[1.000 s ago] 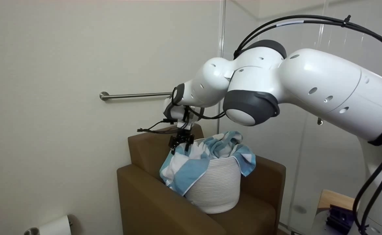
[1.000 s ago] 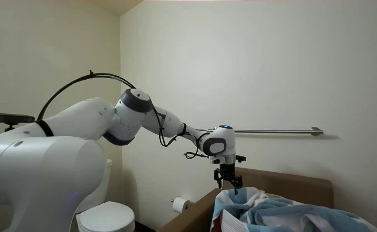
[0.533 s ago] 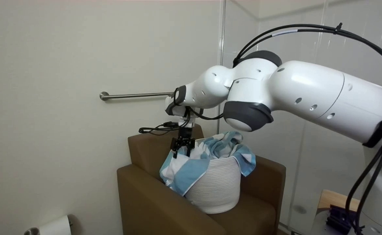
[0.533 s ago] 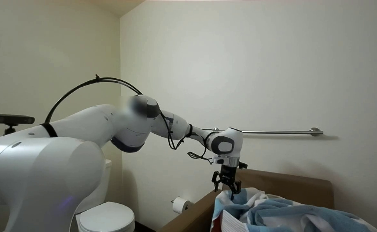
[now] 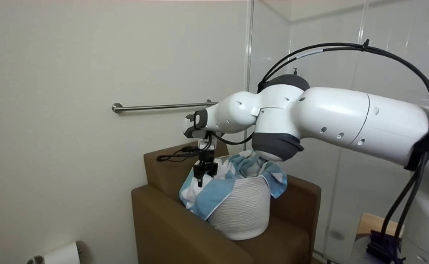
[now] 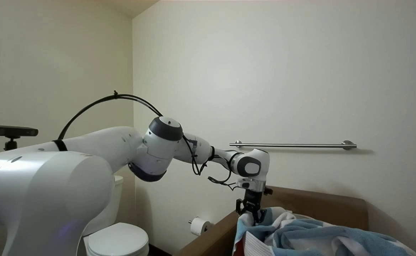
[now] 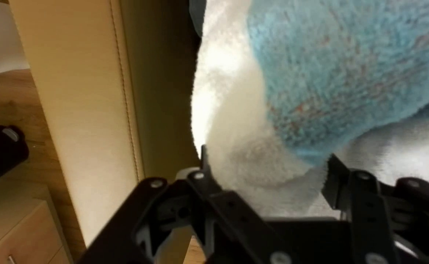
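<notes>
Blue and white stripes mark the bath towel (image 7: pixel 331 73) that fills much of your wrist view; it lies bunched over the mouth of a white coiled-rope basket (image 5: pixel 242 211) and spills down its side. Your gripper (image 7: pixel 268 159) points down at the part of the towel that hangs out nearest the armrest (image 7: pixel 80 110). Its fingers (image 7: pixel 337 179) stand apart, with a white fold of the towel bulging between them; their tips are down at the cloth, but you cannot tell whether they press on it. The basket sits on the seat of a brown armchair (image 5: pixel 177 227), and wood-look flooring (image 7: pixel 45 157) shows beyond the armrest. In both exterior views, you see a metal grab bar (image 6: pixel 296 145) fixed to the wall (image 6: pixel 318 71) above the backrest (image 6: pixel 321 204). A toilet paper roll (image 6: pixel 198 226) is mounted near the armchair, and in an exterior view a white toilet (image 6: pixel 118 240) stands partly hidden behind your robot arm (image 6: pixel 97 145).
</notes>
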`<control>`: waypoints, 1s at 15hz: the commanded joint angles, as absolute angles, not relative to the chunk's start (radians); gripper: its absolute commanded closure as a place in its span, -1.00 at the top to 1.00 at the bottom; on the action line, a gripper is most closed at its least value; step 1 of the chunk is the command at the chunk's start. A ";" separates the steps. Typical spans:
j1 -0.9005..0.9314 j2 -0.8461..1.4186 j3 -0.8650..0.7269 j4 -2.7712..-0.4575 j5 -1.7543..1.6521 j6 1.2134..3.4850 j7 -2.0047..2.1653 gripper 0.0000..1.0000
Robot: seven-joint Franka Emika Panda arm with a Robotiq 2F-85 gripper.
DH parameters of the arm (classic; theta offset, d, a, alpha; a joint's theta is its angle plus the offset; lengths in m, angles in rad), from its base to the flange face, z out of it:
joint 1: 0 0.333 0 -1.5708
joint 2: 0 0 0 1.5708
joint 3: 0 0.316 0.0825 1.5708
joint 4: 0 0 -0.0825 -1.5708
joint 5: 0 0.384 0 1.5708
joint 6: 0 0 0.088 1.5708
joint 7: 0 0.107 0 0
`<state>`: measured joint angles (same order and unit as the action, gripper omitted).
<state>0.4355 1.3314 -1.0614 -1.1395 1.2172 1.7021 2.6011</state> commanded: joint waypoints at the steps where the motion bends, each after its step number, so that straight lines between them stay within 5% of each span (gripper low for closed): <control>1: 0.391 1.349 -1.077 -1.067 1.247 1.654 2.601 -0.21; 4: 0.359 1.320 -1.052 -1.049 1.236 1.658 2.592 -0.58; 7: 0.261 1.163 -0.805 -1.106 1.018 1.771 2.588 -0.81; 9: 0.199 1.081 -0.702 -1.166 0.952 1.835 2.595 -0.75; 10: 0.235 1.092 -0.809 -1.214 1.078 1.813 2.564 -0.77; 15: 0.177 0.987 -0.848 -1.379 1.165 1.808 2.568 -0.76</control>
<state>0.2036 1.0938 -0.8249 -1.2526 1.1098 1.7948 2.5999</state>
